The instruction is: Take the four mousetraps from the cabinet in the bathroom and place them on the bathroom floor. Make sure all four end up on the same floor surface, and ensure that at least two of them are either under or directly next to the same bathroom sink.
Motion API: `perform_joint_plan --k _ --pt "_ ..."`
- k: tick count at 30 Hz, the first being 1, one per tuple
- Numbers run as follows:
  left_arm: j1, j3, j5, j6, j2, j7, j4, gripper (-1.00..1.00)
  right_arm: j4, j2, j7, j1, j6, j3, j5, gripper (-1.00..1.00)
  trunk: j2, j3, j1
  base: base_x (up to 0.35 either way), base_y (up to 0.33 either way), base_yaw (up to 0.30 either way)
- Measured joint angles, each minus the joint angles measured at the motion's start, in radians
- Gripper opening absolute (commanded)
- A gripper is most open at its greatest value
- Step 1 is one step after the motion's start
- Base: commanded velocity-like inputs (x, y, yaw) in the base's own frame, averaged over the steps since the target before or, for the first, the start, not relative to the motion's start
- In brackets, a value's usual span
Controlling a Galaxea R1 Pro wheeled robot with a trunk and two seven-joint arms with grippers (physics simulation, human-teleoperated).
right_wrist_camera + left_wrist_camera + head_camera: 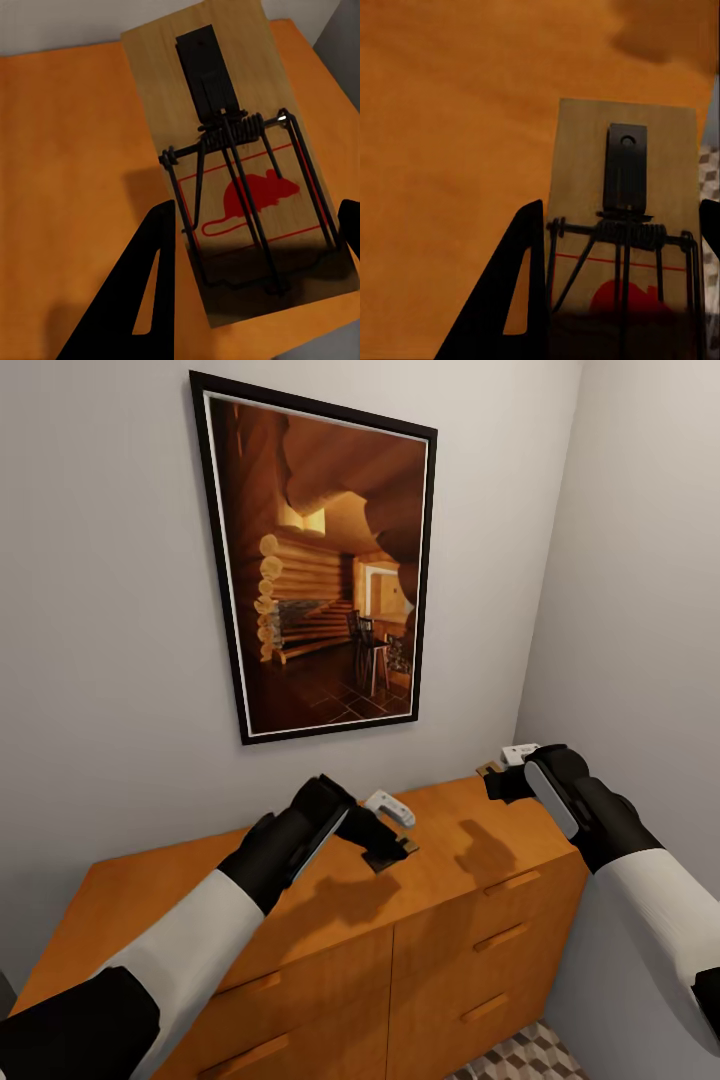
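Observation:
The orange-brown cabinet (150, 900) stands against the wall below me. My left gripper (390, 840) is shut on a mousetrap (385, 855) and holds it a little above the cabinet top. In the left wrist view that mousetrap (585, 150) is a wooden board with a wire spring and a red mouse print, clamped in the gripper (622, 225) between dark fingers (510, 300). My right gripper (498, 772) is shut on a second mousetrap (489, 768) above the cabinet's far right corner. The right wrist view shows this mousetrap (157, 75) in the gripper (259, 217).
A large framed picture (320, 570) of a log-cabin interior hangs on the grey wall above the cabinet. A side wall (640, 610) closes in on the right. A patch of cube-patterned bathroom floor (530, 1055) shows below the cabinet's drawer fronts (480, 940).

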Motion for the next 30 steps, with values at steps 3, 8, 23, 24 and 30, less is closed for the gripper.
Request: perform_joint_plan --k 3,8,23,24,30 --pt "0.000 0.001 0.001 0.003 0.002 -0.002 -0.011 -1.00 0.000 0.000 0.000 0.000 0.000 0.000 0.000 -1.00 0.000 0.000 0.000 0.000 0.000 0.000" --pt "0.000 0.014 0.002 0.004 0.006 0.006 -0.013 -1.00 0.000 0.001 0.000 0.000 0.000 0.000 0.000 -1.00 0.000 0.000 0.000 0.000 0.000 0.000" --pt "0.000 0.540 -0.027 0.005 -0.005 0.436 -0.009 -1.00 -0.001 0.014 0.000 0.000 0.000 -0.001 0.001 -1.00 0.000 0.000 0.000 0.000 0.000 0.000" --pt "0.000 0.542 -0.026 0.005 -0.005 0.438 -0.008 -1.00 -0.001 0.014 0.000 0.000 0.000 -0.001 0.001 -1.00 0.000 0.000 0.000 0.000 0.000 0.000" --pt "0.000 0.550 -0.025 0.006 -0.006 0.445 -0.007 -1.00 -0.001 0.017 0.000 0.000 0.000 -0.001 -0.004 -1.00 0.000 0.000 0.000 -0.115 0.000 0.000"
